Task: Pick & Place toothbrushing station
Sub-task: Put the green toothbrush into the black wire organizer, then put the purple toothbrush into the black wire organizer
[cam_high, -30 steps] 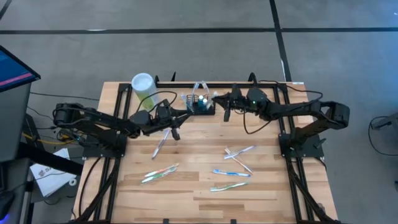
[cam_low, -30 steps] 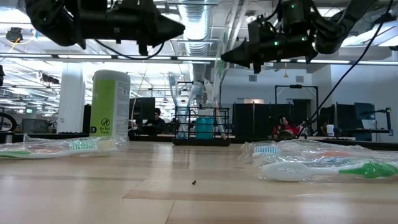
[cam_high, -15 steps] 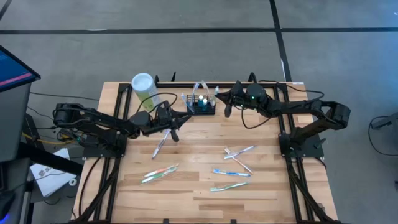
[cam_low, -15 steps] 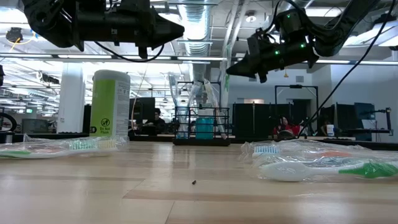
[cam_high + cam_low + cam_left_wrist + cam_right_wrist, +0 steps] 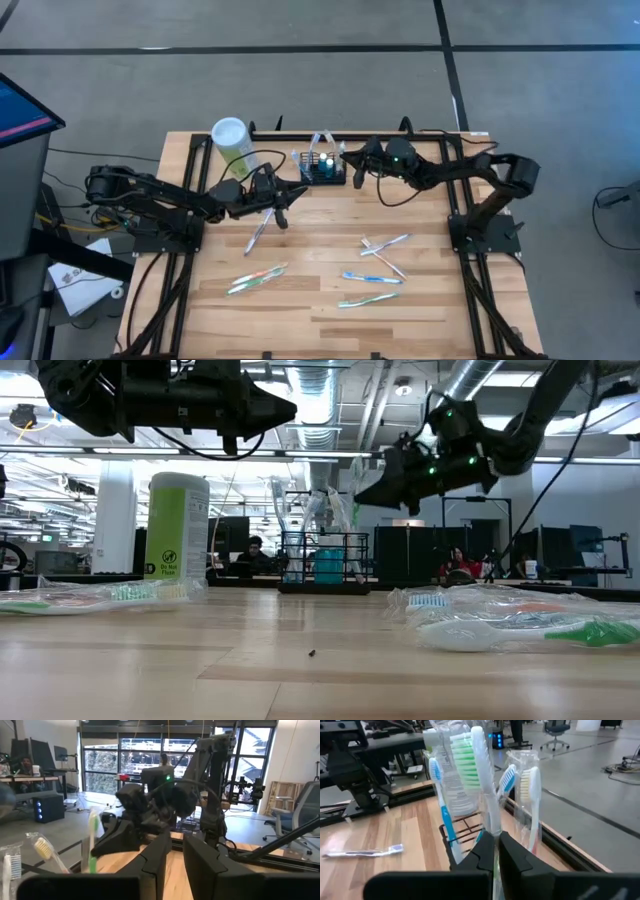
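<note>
The toothbrushing station, a small black wire-mesh basket [image 5: 320,170], stands at the table's far edge with several wrapped toothbrushes upright in it [image 5: 520,795]. My right gripper [image 5: 346,165] hovers at the basket's right end, shut on a wrapped toothbrush with green bristles [image 5: 470,767]. It shows above the basket [image 5: 325,560] in the low view. My left gripper [image 5: 290,195] hangs in the air left of the basket, fingers slightly apart and empty [image 5: 176,845]. A wrapped toothbrush [image 5: 258,232] lies on the table below it. My right gripper pinches the green-bristled toothbrush by its handle [image 5: 492,832], below the head, between its two fingers. The fingers come from the table's right, slanting down. The brush stands upright, head up, clear of the table. The fingers hide its lower end.
A pale-green cylinder with a white lid [image 5: 230,140] stands at the far left. Several wrapped toothbrushes lie on the table's near half [image 5: 258,278] [image 5: 385,245] [image 5: 370,278]. People sit in the room behind the table [image 5: 250,555].
My right gripper has gone toward the table's left, closer to the basket's right end, and has tipped downward with the toothbrush still in its fingers.
</note>
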Controlling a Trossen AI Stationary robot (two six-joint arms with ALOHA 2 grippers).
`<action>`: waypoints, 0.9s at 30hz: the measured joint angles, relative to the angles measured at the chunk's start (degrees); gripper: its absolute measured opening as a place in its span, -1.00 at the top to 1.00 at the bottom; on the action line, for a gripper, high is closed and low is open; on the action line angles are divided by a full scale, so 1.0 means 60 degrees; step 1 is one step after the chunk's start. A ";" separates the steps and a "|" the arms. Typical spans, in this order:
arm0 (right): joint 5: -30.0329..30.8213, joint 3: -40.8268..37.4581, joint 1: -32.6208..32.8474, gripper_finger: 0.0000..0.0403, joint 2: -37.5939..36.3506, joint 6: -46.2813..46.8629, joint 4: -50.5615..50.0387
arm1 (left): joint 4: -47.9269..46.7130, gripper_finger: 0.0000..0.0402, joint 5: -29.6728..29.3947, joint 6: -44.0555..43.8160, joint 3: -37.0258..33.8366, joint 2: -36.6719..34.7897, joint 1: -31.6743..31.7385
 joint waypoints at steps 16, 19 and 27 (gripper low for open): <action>-0.0245 0.0004 -0.0233 0.72 0.0998 0.0492 0.0632 | -0.0193 0.73 -0.0014 -0.0009 -0.0004 0.0004 0.0004; -0.0241 0.0005 -0.0236 0.66 0.0986 0.0492 0.0742 | -0.0193 0.74 -0.0016 -0.0009 -0.0004 0.0004 0.0004; -0.0205 0.0004 -0.0410 0.43 0.0933 0.0481 0.0671 | -0.0239 0.75 -0.0020 -0.0009 -0.0004 0.0004 0.0004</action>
